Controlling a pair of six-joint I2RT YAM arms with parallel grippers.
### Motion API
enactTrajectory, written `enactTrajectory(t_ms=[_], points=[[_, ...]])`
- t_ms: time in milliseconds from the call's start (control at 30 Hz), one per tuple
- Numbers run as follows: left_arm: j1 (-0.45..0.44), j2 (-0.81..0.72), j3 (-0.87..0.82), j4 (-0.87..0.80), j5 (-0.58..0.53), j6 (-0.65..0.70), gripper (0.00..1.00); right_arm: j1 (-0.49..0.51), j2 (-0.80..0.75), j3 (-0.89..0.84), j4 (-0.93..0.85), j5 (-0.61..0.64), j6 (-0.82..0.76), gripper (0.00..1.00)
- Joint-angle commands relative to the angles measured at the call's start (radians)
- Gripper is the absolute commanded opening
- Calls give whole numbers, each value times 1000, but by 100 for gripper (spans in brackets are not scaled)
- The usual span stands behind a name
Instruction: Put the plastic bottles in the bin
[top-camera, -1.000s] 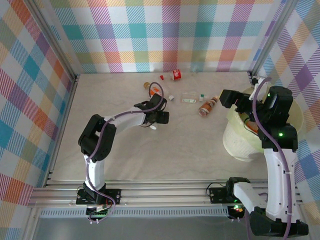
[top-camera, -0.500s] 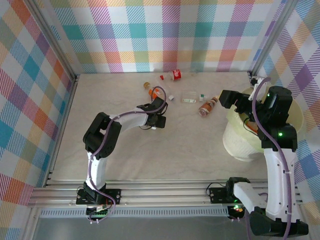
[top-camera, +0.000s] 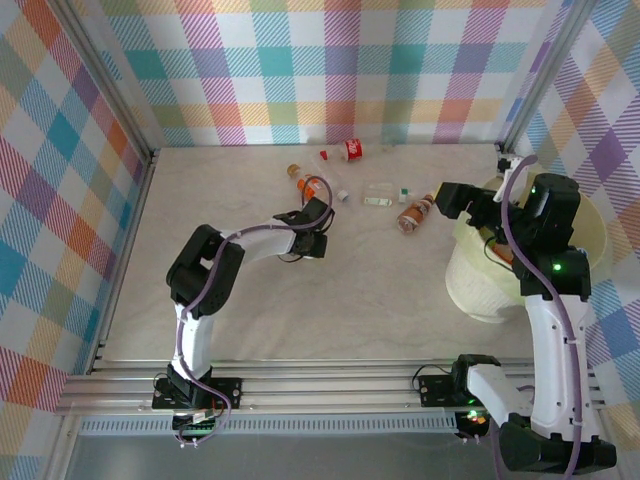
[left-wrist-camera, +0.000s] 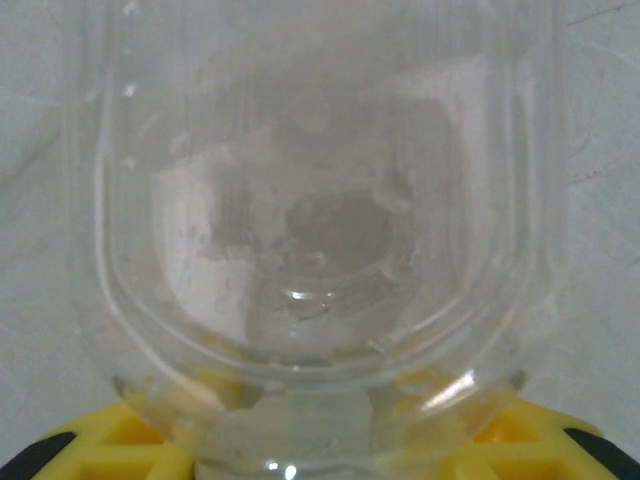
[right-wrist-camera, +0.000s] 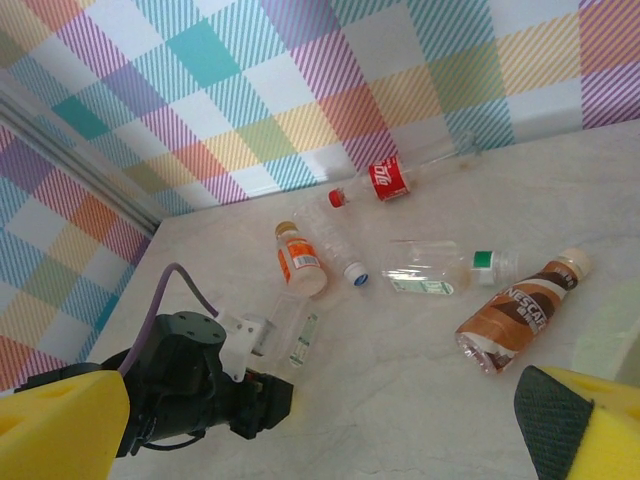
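Several plastic bottles lie at the back of the table: an orange-label one (top-camera: 301, 179), a red-label one (top-camera: 351, 150), a clear green-capped one (top-camera: 385, 195) and a brown one (top-camera: 413, 213). My left gripper (top-camera: 312, 240) is shut on a clear bottle (left-wrist-camera: 300, 230) (right-wrist-camera: 298, 335) that lies on the table and presses close against its yellow pads (left-wrist-camera: 120, 445). The bin (top-camera: 590, 225) stands at the right with a bottle (top-camera: 500, 252) inside. My right gripper (top-camera: 452, 198) hangs open and empty over the bin's left rim; its yellow fingers (right-wrist-camera: 60, 420) frame the right wrist view.
A clear blue-capped bottle (right-wrist-camera: 335, 245) lies next to the orange-label one (right-wrist-camera: 300, 262). Checked walls close the table at the back and both sides. Bare tabletop spreads between the left gripper and the bin.
My left gripper has come down a little and closed on the clear bottle. The right arm has barely moved and stays open.
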Motion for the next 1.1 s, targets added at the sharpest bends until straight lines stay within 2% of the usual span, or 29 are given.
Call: enactTrajectory(t_ms=[0,333,500,767,1067], points=[[-1,-85,-55,90,17,1,35,6,0,-10,58,-58,6,100],[-3,-342,-232,281,163,-12,30,37,29,-27,118,-134,44,100],[-11,-490,-328,431,275,0,30,81,56,-27,166,-145,83,100],[-145,-647,-300,376,174,153,30,133,129,-31,277,-229,218,100],[-287,-718,-246,353,81,289,30,196,206,-16,346,-385,246,100]])
